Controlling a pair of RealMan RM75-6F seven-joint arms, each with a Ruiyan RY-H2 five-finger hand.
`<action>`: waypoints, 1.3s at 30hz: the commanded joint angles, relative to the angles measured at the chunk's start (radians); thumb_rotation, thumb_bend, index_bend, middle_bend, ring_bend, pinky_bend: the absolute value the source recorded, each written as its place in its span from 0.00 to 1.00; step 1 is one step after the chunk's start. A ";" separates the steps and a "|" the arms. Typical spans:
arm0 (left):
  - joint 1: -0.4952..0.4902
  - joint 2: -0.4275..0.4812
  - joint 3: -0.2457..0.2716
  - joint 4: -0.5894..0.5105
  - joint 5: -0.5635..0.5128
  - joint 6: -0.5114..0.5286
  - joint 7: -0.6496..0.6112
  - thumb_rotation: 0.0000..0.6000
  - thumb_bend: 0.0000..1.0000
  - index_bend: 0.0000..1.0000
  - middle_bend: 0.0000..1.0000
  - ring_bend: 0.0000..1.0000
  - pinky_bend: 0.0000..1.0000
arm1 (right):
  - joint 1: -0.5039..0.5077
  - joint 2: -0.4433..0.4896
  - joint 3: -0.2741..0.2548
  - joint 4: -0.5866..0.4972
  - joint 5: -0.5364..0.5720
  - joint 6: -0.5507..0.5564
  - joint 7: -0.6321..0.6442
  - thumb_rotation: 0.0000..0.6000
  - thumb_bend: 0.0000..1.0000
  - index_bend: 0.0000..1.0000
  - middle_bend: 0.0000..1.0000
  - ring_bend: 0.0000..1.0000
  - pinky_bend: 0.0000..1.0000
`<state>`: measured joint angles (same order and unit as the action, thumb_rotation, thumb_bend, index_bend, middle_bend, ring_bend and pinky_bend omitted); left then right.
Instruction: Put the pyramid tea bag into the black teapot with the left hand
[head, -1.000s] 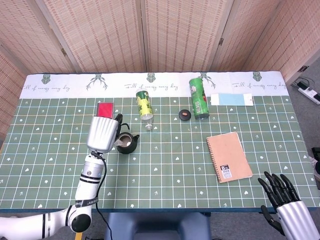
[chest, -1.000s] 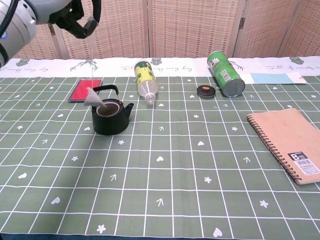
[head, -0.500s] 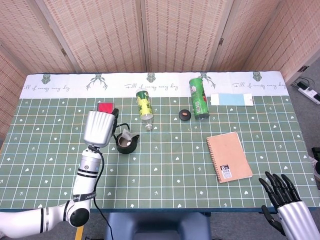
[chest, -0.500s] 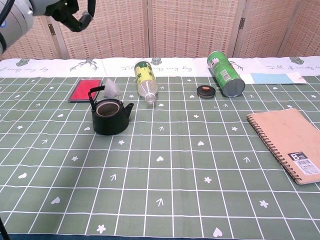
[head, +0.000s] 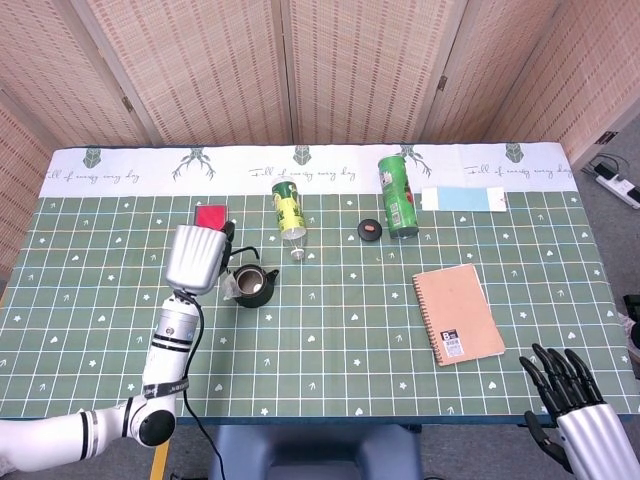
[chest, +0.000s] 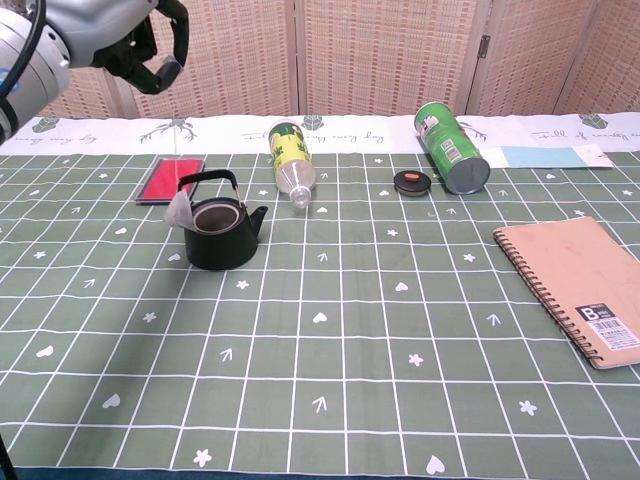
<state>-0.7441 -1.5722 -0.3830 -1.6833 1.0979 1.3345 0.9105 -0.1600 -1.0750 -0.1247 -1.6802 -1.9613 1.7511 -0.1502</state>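
The black teapot stands lidless on the green cloth, its handle upright; the head view shows the teapot just right of my left hand. High above it, my left hand pinches the thin string of the pyramid tea bag. The pale bag dangles against the pot's left side at rim height, outside the opening. Seen from the head, my left hand hides most of the string. My right hand hangs off the table's front right corner, fingers spread and holding nothing.
A red flat box lies behind the pot. A green bottle, a small black lid and a green can lie further back. A brown spiral notebook sits at the right, a blue paper behind it.
The tea bag swung on its string: from the pot's left rim, to behind the handle, and now down by the pot's left side. My left hand shifted slightly. The right hand stayed.
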 joint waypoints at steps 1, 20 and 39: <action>-0.004 0.002 -0.001 -0.003 0.000 0.012 -0.003 1.00 0.48 0.56 1.00 1.00 1.00 | 0.004 -0.001 0.000 -0.003 0.004 -0.012 -0.005 1.00 0.45 0.01 0.00 0.00 0.00; 0.058 0.040 0.093 -0.005 0.015 0.051 -0.118 1.00 0.48 0.56 1.00 1.00 1.00 | 0.004 -0.007 0.000 -0.007 0.002 -0.020 -0.023 1.00 0.45 0.01 0.00 0.00 0.00; 0.295 -0.062 0.331 0.116 0.260 0.180 -0.619 1.00 0.48 0.57 1.00 1.00 1.00 | 0.001 -0.017 -0.002 -0.009 -0.001 -0.024 -0.045 1.00 0.45 0.01 0.00 0.00 0.00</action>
<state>-0.5006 -1.5815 -0.0970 -1.6493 1.3089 1.4861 0.3974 -0.1593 -1.0920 -0.1263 -1.6899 -1.9621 1.7273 -0.1951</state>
